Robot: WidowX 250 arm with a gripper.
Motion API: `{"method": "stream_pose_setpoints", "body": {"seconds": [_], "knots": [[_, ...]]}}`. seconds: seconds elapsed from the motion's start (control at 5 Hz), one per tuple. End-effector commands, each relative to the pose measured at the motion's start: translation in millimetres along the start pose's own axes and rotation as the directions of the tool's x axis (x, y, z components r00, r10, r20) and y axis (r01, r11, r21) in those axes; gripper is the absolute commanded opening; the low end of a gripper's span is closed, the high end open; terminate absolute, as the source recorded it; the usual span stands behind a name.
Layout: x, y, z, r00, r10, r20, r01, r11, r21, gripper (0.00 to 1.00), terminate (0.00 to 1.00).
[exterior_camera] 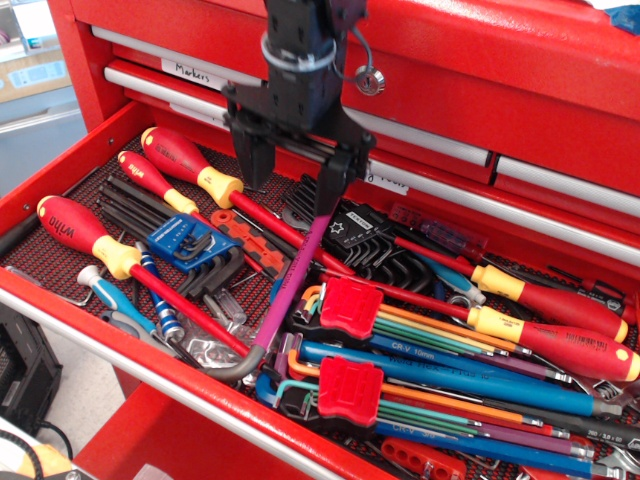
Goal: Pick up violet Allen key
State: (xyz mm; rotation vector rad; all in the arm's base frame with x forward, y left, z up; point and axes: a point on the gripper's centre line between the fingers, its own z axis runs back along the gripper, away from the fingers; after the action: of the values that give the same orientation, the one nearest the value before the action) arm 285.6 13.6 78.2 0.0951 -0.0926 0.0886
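Observation:
The violet Allen key (292, 283) lies slanted in the open red drawer, its violet shaft running from upper right down to a dark grey bend (232, 370) near the drawer's front edge. My black gripper (292, 183) hangs open above the key's upper end. Its right finger (332, 190) covers the tip of the shaft; its left finger (253, 165) stands over the red screwdriver shafts. Nothing is between the jaws.
Red-and-yellow screwdrivers (190, 165) lie at the left. A blue key holder (185, 240) sits beside them. Red holders with coloured keys (350, 305) and a thick blue key (450, 372) lie at the right. The red cabinet front (480, 90) rises behind.

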Motion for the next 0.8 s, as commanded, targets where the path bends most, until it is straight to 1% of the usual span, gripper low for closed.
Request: {"method": "stream_pose_setpoints", "body": {"seconds": [0.0,0.2,0.4,0.6], "knots": [[8.8,-11.2,-8.7,0.997,0.074,0.035,-0.074,0.997,-0.016,1.0,0.0],[11.8,-10.2,-27.9,0.997,0.073,0.026,-0.073,0.997,-0.002,1.0,0.0],[12.7,-0.5,-37.8,0.999,0.042,0.017,-0.043,0.999,0.031,1.0,0.0],[7.9,8.7,-60.4,0.999,0.026,0.043,-0.027,0.999,0.021,1.0,0.0]]}}
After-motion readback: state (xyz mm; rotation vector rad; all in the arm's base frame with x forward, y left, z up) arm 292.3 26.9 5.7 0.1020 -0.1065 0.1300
